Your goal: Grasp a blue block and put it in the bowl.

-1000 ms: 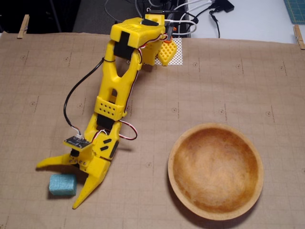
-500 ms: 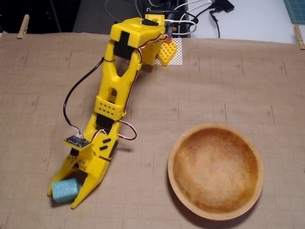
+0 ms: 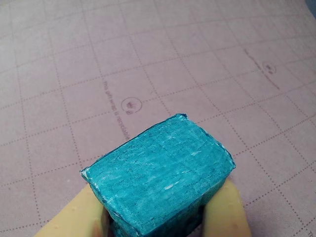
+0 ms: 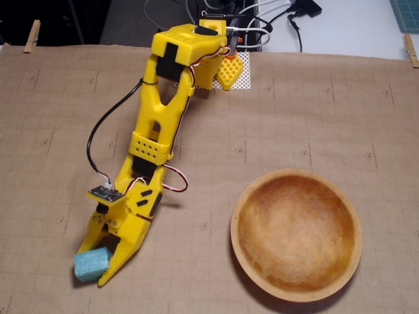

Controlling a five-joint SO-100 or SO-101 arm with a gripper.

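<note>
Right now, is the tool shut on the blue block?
Shut: both fingers press the blue block between them; the bowl is empty.

Your fixed view sits high above the bench (image 4: 314, 118), looking steeply down, base of the arm at top, far enough to take in the whole arm and the bowl (image 4: 296, 234). Your wrist view rides just behind the jaws, very close, angled down and forward over the gridded paper. Both views share only the fingertips, the blue block (image 3: 158, 175) (image 4: 90, 263) and the paper around it.
</note>
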